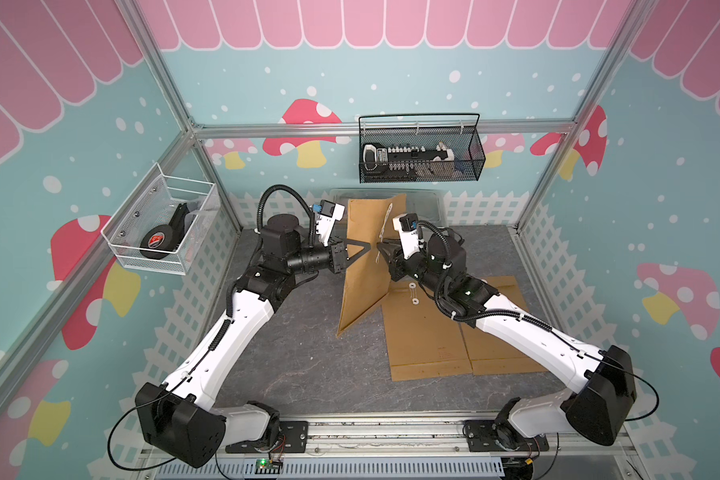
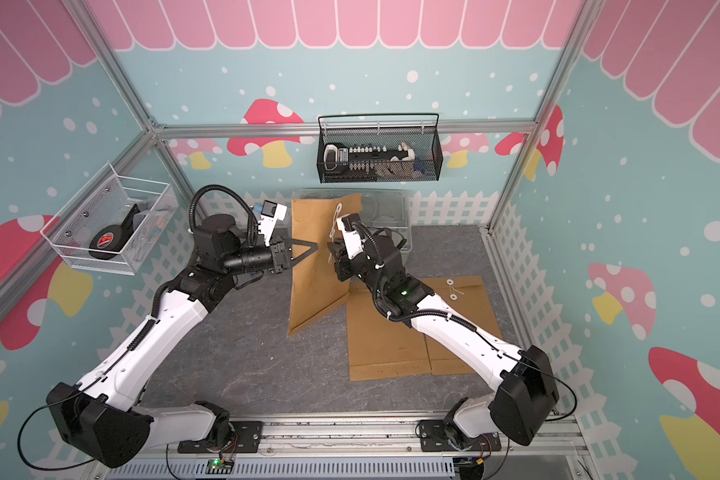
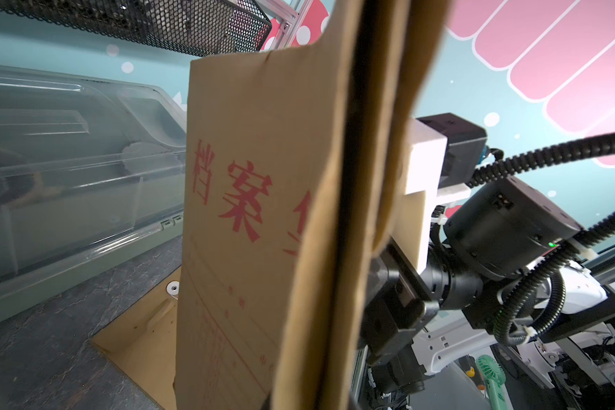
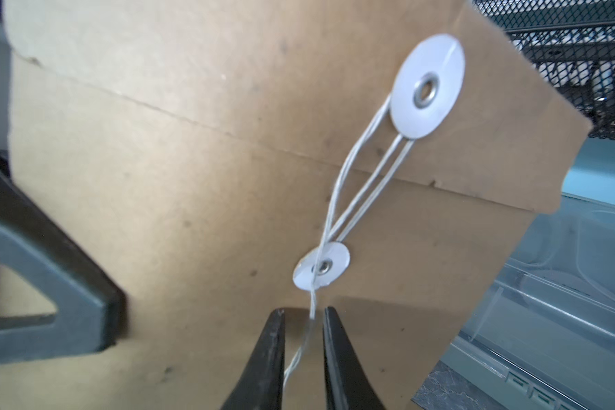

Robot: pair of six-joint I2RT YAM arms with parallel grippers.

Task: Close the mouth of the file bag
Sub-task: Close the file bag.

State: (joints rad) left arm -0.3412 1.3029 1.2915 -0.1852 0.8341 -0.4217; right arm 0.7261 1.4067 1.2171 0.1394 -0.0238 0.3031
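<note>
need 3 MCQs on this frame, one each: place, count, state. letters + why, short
1. Where does the tail of the thin white string on the brown paper file bag run?
A. between the right gripper's parted fingertips
B. tucked inside the bag
C. along its top edge

2. How many round white fastener discs show on it?
A. one
B. two
C. four

3. How is the bag?
A. lying flat
B. upright, clamped by the shut left gripper
C. rolled up

1 A: the right wrist view shows string between the tips.
2 B: upper disc and lower disc.
3 B: both top views show it upright, gripped.
</note>
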